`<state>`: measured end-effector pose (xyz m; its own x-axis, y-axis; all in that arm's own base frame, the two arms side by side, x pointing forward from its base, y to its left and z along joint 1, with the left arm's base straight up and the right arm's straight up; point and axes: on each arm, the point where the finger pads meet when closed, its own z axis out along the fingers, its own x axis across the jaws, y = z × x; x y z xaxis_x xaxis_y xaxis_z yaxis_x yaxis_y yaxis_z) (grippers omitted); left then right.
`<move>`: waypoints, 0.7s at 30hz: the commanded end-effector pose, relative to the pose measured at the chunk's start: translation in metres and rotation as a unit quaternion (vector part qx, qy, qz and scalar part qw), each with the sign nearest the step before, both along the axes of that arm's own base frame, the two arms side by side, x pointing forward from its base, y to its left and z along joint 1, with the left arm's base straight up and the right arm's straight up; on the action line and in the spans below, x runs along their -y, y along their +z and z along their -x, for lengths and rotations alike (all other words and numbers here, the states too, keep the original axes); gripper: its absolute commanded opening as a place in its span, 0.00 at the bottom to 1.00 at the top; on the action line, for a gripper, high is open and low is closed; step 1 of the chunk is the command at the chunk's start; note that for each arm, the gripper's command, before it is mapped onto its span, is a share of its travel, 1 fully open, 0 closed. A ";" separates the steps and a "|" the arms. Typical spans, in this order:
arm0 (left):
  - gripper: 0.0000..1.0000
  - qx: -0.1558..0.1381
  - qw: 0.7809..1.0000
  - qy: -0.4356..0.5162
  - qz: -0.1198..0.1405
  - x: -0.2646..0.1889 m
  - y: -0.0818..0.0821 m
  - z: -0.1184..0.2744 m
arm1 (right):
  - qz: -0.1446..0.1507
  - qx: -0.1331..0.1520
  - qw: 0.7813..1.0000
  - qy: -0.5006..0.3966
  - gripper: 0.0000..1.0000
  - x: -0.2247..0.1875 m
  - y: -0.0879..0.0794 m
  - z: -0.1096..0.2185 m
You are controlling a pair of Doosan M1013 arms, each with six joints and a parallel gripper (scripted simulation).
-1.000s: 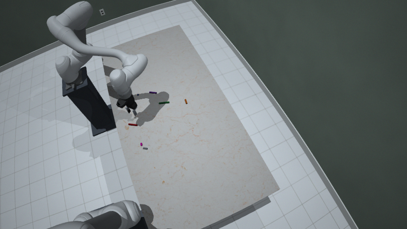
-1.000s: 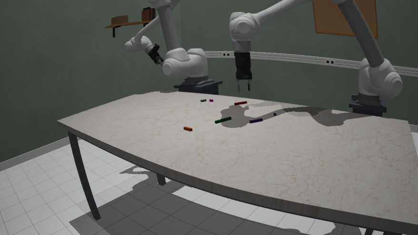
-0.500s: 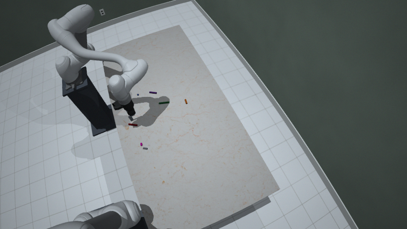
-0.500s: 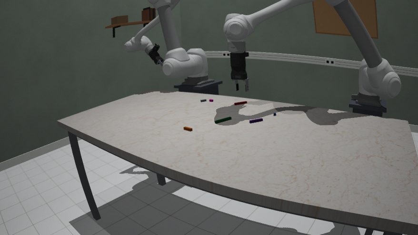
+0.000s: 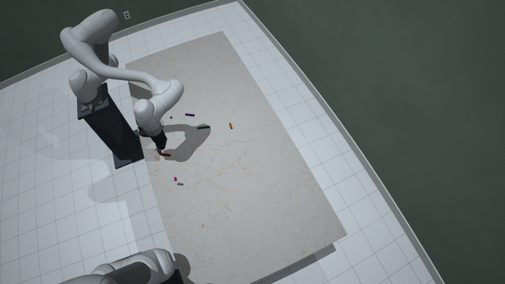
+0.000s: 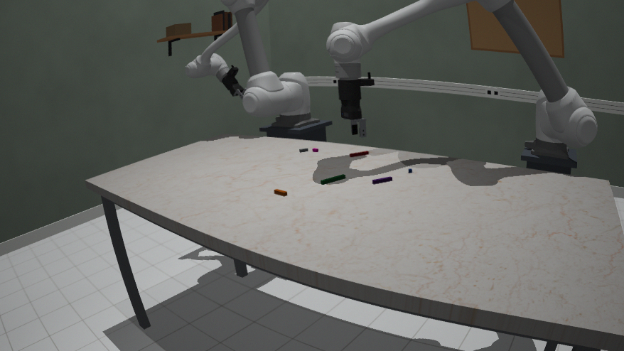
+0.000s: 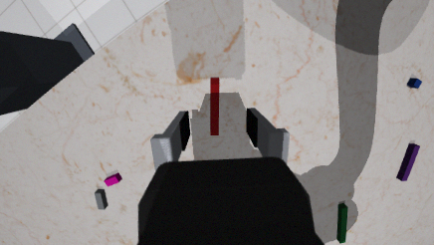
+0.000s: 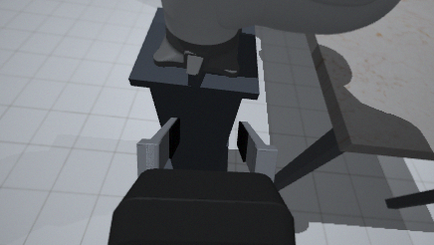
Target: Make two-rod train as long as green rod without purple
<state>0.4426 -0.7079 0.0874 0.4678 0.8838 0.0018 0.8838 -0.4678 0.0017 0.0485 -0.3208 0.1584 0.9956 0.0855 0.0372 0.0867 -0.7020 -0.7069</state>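
Red rod [image 5: 165, 154] [image 6: 359, 153] [image 7: 214, 107]: flat, straight, below left gripper [image 5: 160, 152] [image 6: 358, 128] [image 7: 218, 130]. Both grippers' jaws spread. Veined stone-look tabletop [image 5: 247, 169] [image 6: 349, 227] [image 7: 134, 100], green walls [image 5: 388, 70] [image 6: 87, 109].

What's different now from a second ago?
The left tool has moved across toward the red rod and turned, so its open fingers now stand to either side of that rod in its wrist view. Nothing was taken hold of or let go. The rods lie where they were, and the right tool hasn't visibly moved.
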 end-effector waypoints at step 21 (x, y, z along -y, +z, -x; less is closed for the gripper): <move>0.54 -0.001 1.000 -0.025 0.001 0.002 0.001 0.000 | 0.001 0.000 1.000 0.000 1.00 0.000 0.000 0.000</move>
